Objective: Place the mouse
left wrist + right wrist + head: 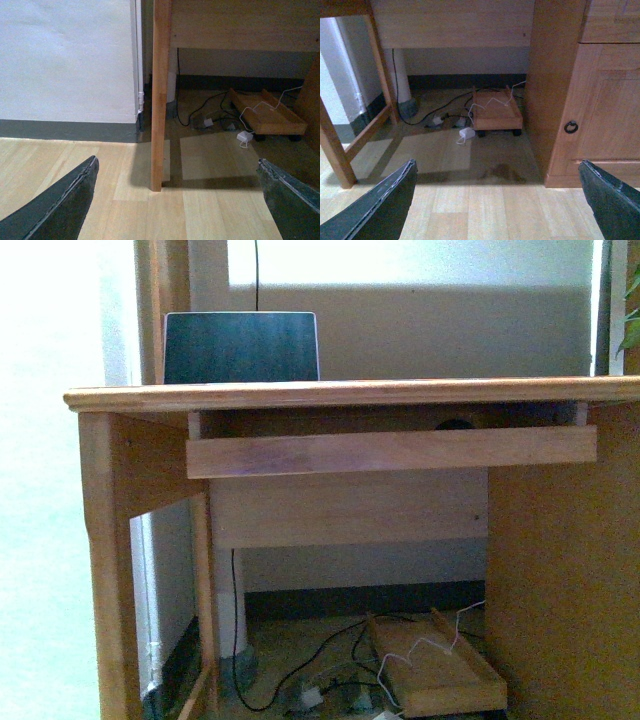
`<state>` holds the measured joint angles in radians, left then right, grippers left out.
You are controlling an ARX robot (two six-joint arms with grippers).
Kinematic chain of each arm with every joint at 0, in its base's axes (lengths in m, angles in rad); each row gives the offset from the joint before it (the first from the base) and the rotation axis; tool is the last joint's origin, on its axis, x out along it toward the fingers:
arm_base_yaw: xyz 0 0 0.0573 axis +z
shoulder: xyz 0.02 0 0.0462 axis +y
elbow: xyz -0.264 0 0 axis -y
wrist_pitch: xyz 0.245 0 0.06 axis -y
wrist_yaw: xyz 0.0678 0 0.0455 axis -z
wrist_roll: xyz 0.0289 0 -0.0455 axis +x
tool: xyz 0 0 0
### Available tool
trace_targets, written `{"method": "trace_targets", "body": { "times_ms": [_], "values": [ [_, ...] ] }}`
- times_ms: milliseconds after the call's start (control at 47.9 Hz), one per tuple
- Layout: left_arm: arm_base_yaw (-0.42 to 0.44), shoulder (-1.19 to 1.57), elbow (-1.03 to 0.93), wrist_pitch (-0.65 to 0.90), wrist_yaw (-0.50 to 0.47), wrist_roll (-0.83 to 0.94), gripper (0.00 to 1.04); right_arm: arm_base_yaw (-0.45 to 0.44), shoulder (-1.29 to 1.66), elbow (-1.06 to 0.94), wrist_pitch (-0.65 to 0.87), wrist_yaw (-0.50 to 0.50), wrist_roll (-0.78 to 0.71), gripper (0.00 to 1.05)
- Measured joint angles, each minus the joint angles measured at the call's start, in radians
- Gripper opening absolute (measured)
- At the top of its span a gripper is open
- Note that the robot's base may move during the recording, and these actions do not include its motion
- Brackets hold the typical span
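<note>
Hovering low over the floor (150, 210), my left fingers (60, 205) and right fingers (380, 205) were spread wide, holding nothing. Saw the mouse (455, 424) only as a dark dome behind the keyboard tray (390, 451) rail, under the tabletop (350, 393).

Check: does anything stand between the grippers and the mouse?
Likely yes. The only mouse-like thing is a dark shape in the slot between desk top and tray rail, which hem it in. The left gripper and right gripper are open, empty, aimed low at the floor.
</note>
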<state>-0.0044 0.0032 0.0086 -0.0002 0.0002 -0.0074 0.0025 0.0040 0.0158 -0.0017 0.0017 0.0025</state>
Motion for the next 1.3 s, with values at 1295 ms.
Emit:
{"method": "trace_targets", "body": {
  "times_ms": [1295],
  "values": [
    [0.000,0.000,0.000,0.000,0.000,0.000,0.97,0.000,0.000,0.000,0.000,0.000,0.000,0.97]
  ]
}}
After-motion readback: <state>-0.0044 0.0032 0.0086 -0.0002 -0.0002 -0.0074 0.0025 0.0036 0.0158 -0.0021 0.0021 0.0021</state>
